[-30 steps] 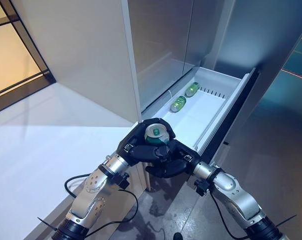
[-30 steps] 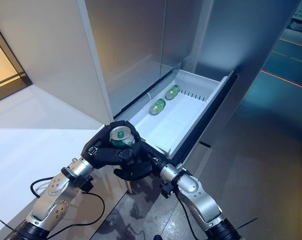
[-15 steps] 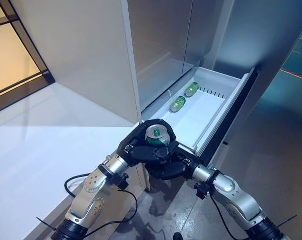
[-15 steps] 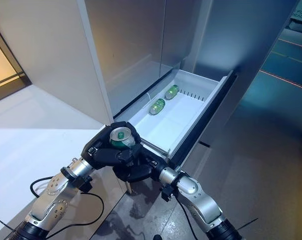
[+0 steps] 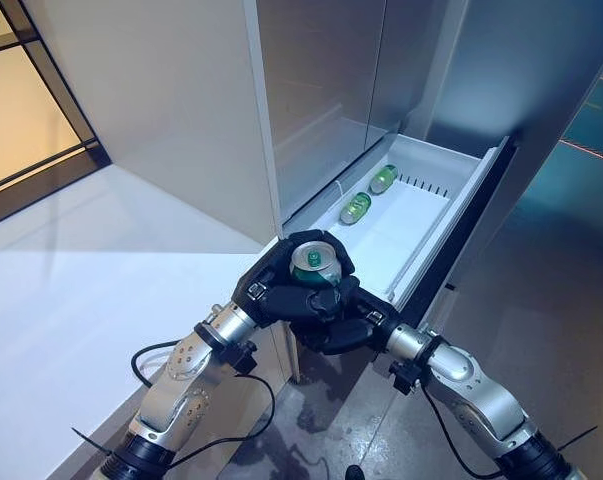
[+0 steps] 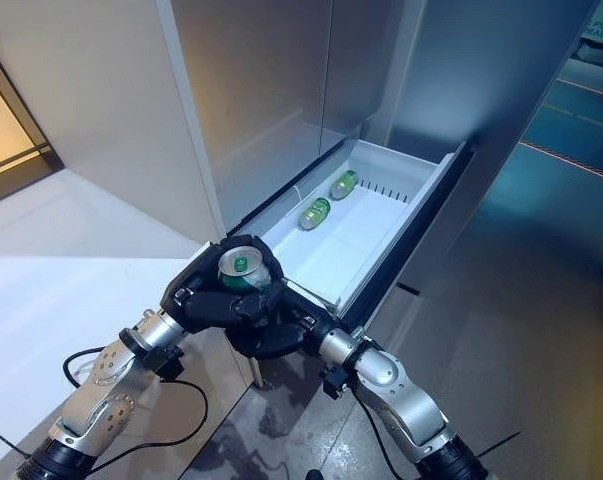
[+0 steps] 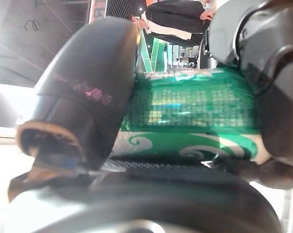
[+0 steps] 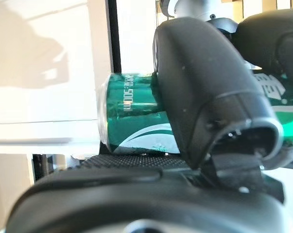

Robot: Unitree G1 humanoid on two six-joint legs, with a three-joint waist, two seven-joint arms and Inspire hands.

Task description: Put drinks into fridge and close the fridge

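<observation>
Both your left hand (image 5: 281, 290) and right hand (image 5: 346, 325) are curled round one upright green can (image 5: 315, 265), just before the open fridge drawer (image 5: 451, 215). Two more cans (image 5: 356, 208) lie inside it.

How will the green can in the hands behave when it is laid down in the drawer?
The can is round and smooth, so it will probably roll; two cans already lie sideways in the drawer. Both hands, left and right, clasp it, perhaps against slipping.

White counter (image 5: 71, 330), grey speckled floor (image 5: 571, 330).
</observation>
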